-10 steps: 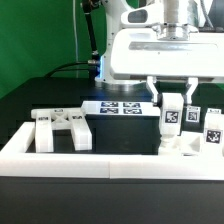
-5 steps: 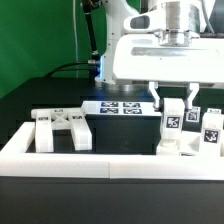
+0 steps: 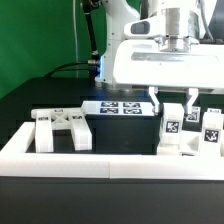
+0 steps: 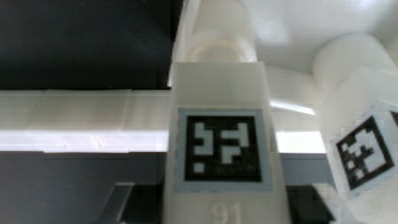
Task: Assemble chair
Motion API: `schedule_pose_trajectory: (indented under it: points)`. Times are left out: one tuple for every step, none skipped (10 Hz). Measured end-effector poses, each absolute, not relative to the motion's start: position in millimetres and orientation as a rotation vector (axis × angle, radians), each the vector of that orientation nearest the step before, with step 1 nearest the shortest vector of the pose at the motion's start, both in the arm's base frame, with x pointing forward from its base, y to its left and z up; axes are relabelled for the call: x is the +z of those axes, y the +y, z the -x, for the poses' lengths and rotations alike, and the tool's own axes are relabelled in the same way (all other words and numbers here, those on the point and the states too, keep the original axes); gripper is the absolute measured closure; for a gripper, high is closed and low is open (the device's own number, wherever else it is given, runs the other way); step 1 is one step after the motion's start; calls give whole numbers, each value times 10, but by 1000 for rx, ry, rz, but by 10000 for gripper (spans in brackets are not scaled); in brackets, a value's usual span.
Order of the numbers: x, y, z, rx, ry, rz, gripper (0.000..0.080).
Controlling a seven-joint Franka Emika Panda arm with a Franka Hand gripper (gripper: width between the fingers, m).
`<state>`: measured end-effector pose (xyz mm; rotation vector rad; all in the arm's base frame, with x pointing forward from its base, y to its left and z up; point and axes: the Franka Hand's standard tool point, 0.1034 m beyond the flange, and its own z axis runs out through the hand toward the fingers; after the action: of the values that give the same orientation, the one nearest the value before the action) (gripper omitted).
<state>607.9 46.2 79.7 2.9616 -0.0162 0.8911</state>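
one end effector (image 3: 172,102) closed on an upright tagged chair block (image 3: 172,123), x-braced panel (image 3: 62,128) well apart

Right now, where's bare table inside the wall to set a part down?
Bare black table lies between the X-braced panel and the upright tagged piece, bordered by the front wall and the marker board. The exterior view's right is crowded: jaws closed on that piece, more tagged pieces beside it.

exterior view low, frontal; wrist view close above shared block (image 3: 171,122)
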Motion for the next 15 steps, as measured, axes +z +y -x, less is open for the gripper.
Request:
schedule_pose_trajectory:
  points:
    - [787,457,-6065,933,-11,-2942,508]
    - [786,457,-6056,955,-7,-2932,508]
    - [785,458,-6057,953,-5,-2933,508]
    - [786,458,-6058,950,-7,-2934,508]
    - [788,458,-6070,924,-9,-2946,508]
    - [765,459,-6060,899,-9,-2955,508]
    - [754,460,-6053,891,-9,-2958,346]
    - [752,459,-6052,890,-9,-2958,223]
    - [748,459,-6050,888,-9,-2958,223]
    - [748,458,-6049,887,-8,-2958,163]
    - [761,444,-6053,884,-3,-2958,154]
    - [784,433,-6058,887,4,-2955,154]
    - [835,435,-6061,887,3,-2959,150]
    - [946,436,-6078,878,7,-2968,150]
    - [1030,410,-6099,876,10,-2970,150]
